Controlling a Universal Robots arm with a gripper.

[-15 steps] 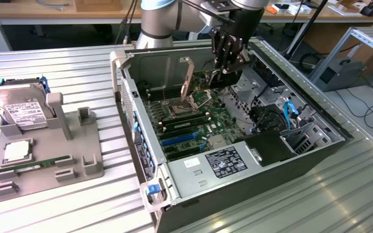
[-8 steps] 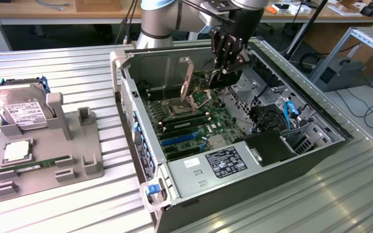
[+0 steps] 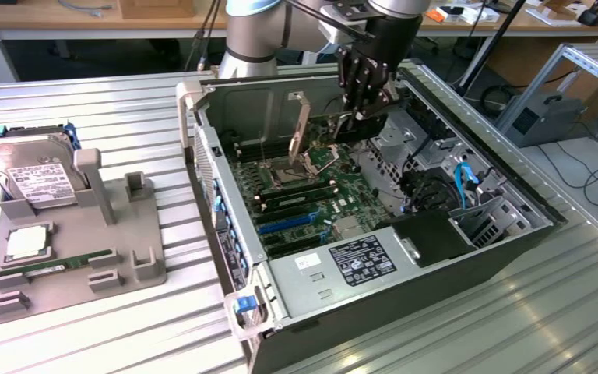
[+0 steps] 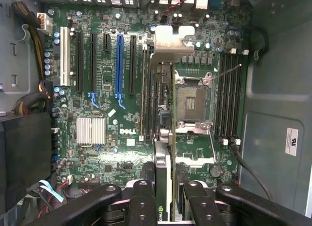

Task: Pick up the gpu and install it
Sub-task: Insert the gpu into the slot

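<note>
gpu [image 4: 163,158] | thin flat card, silvery bracket, hanging edge-down | pincer [image 3: 367,105] pinching it, arm [image 3: 258,31] reaching down into metal case [image 3: 403,280] over motherboard [image 4: 85,102]

green motherboard [image 4: 105,102] with a blue slot [image 4: 119,65]; black gripper [image 4: 167,189], dark gpu [image 4: 163,167].

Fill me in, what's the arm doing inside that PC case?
The arm's end effector is shut on the gpu, holding it on edge inside the open PC case, above the motherboard. The card hangs between the expansion slots and the CPU socket and does not look seated yet. On the exterior view's left, a hard drive and a RAM stick sit in a grey tray.
</note>
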